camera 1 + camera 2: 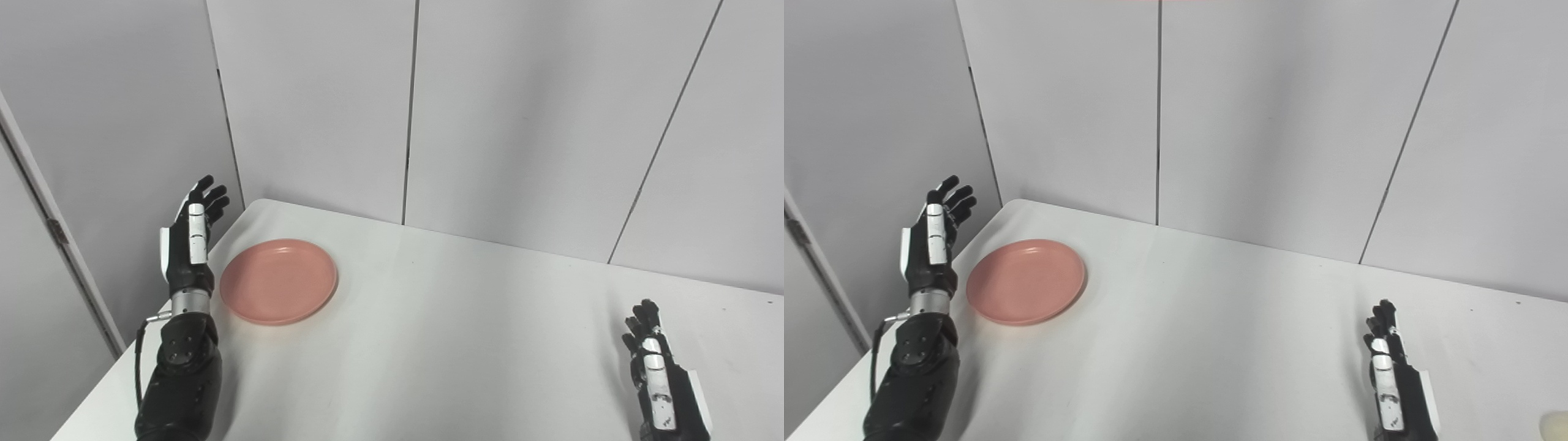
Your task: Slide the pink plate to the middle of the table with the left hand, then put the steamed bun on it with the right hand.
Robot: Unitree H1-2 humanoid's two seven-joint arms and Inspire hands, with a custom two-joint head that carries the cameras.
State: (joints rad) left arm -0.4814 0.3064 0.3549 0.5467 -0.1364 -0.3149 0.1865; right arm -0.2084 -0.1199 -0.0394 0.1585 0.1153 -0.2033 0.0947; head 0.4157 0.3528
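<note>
Left eye view | L hand (190,236) open, beside pink plate (278,280) | R hand (658,376) open, empty

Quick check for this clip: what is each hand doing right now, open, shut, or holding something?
Left hand: open, fingers apart, holding nothing, raised beside the pink plate.
Right hand: holding nothing, fingers extended, open, near the table's right edge.

I'm getting bright, even, diffuse light in both views, no glare. Soft shadows lie on the matte white table (465,343) just beside the left robot hand (191,236) and under the round pink plastic plate (278,280). Focus is sharp throughout, with slight softness toward the corners.
</note>
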